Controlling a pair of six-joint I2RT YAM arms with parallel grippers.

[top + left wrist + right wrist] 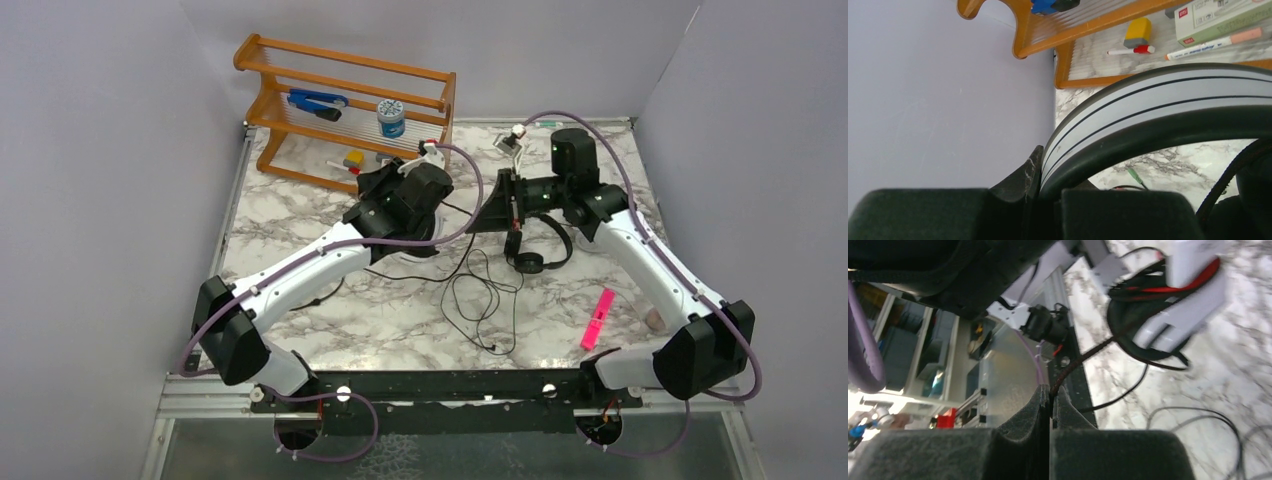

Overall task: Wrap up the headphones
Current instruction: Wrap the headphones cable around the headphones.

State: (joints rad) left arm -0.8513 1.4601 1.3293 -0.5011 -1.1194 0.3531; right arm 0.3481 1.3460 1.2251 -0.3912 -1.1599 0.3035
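Cord [1079,364], braided, sits in right gripper [1050,396]; curved white headband [1158,100] in left gripper [1044,184].

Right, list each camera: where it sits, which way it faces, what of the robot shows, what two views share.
Top external: above and behind the bases, looking down on the marble-patterned table; both arms show.
Left wrist: behind the left gripper, shut on a white, black-striped headband, facing the orange wooden rack.
Right wrist: behind the right gripper, shut on a black braided cord, facing the table's edge.
Shared: the rack, top and left wrist.
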